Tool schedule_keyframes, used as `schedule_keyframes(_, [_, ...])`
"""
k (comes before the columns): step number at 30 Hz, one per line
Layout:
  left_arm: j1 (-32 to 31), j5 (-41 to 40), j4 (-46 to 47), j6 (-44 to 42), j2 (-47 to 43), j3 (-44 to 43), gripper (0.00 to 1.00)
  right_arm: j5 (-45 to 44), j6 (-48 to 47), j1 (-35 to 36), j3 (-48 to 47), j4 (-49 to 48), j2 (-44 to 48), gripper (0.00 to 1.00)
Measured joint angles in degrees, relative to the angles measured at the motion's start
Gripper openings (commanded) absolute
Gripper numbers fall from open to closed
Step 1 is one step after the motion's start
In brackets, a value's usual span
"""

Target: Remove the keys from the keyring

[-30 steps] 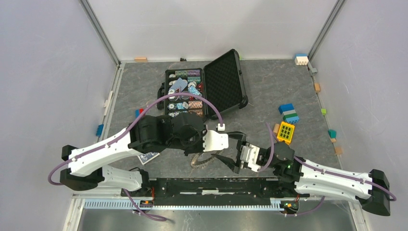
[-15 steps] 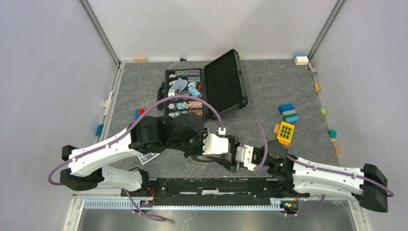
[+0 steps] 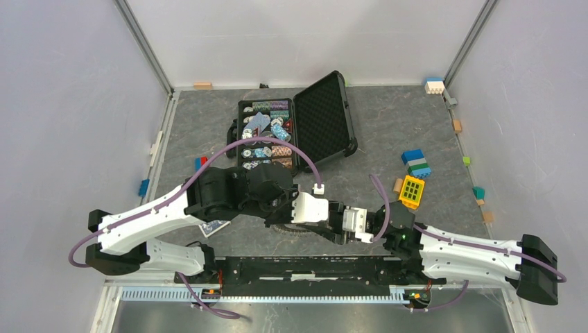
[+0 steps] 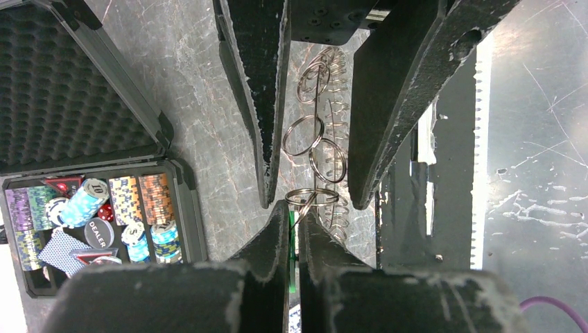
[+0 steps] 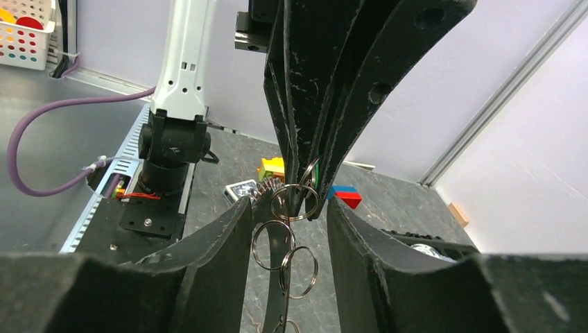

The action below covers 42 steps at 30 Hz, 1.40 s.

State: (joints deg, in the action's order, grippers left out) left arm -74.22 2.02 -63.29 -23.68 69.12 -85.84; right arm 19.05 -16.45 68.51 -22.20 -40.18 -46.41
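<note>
Near the table's front edge, the right gripper stands partly open, its fingers straddling a chain of small rings. The left gripper is pinched tight on the green tag, with the keys and keyring just beneath. Farther back sits the open black case.

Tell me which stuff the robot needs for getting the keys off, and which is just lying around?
For the job:
- keyring
- keys
- green tag, pinched by the left gripper
- right gripper, open around the small rings

Just lying about:
- black case
- poker chips
- toy blocks
- playing card
</note>
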Motion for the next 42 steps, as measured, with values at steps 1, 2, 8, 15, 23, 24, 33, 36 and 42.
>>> schedule_keyframes(1, [0.0, 0.0, 0.0, 0.0, 0.0, 0.0, 0.02, 0.0, 0.2, 0.0, 0.0, -0.1, -0.2, 0.47])
schedule_keyframes(2, [0.0, 0.0, 0.0, 0.0, 0.0, 0.0, 0.02, 0.0, 0.4, 0.0, -0.1, -0.1, -0.5, 0.45])
schedule_keyframes(8, [0.0, 0.0, -0.1, 0.0, 0.0, 0.0, 0.02, -0.2, 1.5, 0.0, -0.2, -0.6, -1.4, 0.38])
schedule_keyframes(15, [0.0, 0.0, -0.1, 0.0, 0.1, 0.0, 0.02, -0.9, 2.5, -0.1, -0.2, -1.4, -1.7, 0.33])
schedule_keyframes(23, [0.0, -0.2, -0.3, 0.0, 0.2, 0.0, 0.02, -1.1, 3.2, -0.2, -0.2, -1.4, -1.8, 0.28])
schedule_keyframes(24, [0.0, -0.3, -0.3, 0.0, 0.2, 0.0, 0.02, -1.1, 3.2, -0.2, -0.2, -1.4, -1.8, 0.27])
schedule_keyframes(33, [0.0, -2.4, -0.3, 0.0, 0.2, 0.0, 0.02, -1.4, 3.3, -0.3, -0.2, -1.1, -1.5, 0.23])
schedule_keyframes(36, [0.0, -3.8, -0.2, 0.0, 0.2, 0.0, 0.02, -1.3, 3.7, -0.3, -0.2, -1.0, -1.2, 0.22])
schedule_keyframes(42, [-0.1, -5.5, 0.2, 0.0, 0.2, 0.0, 0.02, -1.9, 4.4, -0.4, -0.3, -0.7, -0.6, 0.21])
